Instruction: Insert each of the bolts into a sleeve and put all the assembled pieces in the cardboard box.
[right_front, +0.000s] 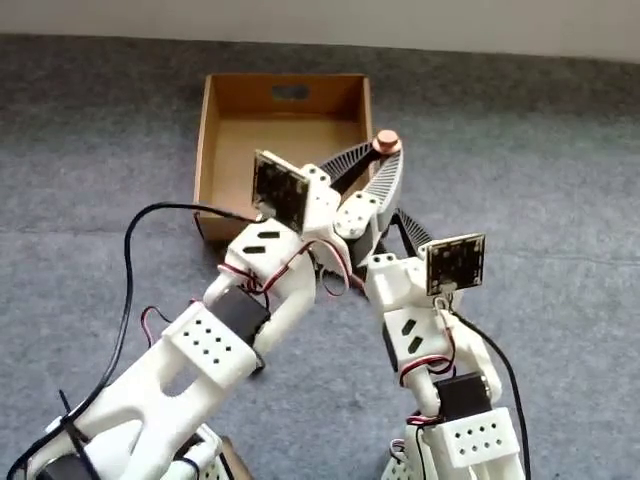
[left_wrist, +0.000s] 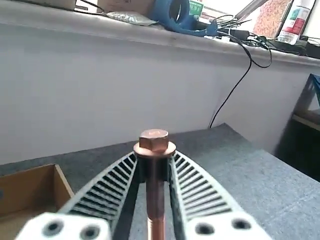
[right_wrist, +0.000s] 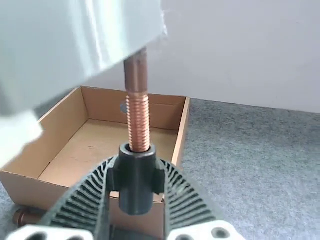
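Note:
My left gripper (left_wrist: 154, 161) is shut on a copper bolt (left_wrist: 154, 145), gripping its shaft just under the hexagonal head. In the high view the bolt head (right_front: 386, 142) sticks up at the tip of the left gripper (right_front: 378, 165), just right of the cardboard box (right_front: 205, 150). My right gripper (right_wrist: 136, 172) is shut on a black sleeve (right_wrist: 135, 180), held upright. The bolt's threaded end (right_wrist: 137, 125) comes down into the sleeve's top opening. In the high view the left wrist covers the sleeve. The box (right_wrist: 181, 127) stands open behind the sleeve.
Another copper bolt (right_wrist: 22, 217) lies on the grey mat against the box's near wall. The right arm (right_front: 430, 300) stands close beside the left arm (right_front: 250, 310), their wrists overlapping. A black cable (right_front: 130, 260) loops left of the left arm. Grey mat (right_front: 540, 180) stretches right of the box.

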